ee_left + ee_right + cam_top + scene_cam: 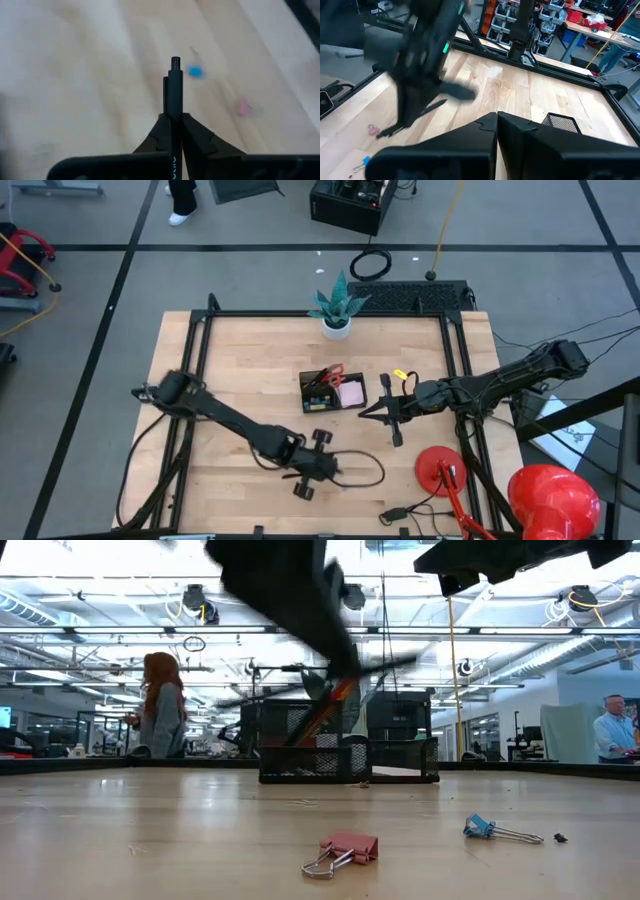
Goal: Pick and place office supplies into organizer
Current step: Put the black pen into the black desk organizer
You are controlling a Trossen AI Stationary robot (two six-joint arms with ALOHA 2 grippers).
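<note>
Clearly left end effector grips black pen

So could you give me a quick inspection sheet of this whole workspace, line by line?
Surface: wooden table, inside a black frame.
Job's things: black organizer mid-table, scissors standing in it; pink clip and blue clip loose on the wood.
Clutter: potted plant; red lamp.
Pincers: left pincer shut on a black pen; right pincer shut, holding nothing, beside the organizer.
Cables: black loop near the left arm.
Surroundings: two people in the room beyond.
</note>
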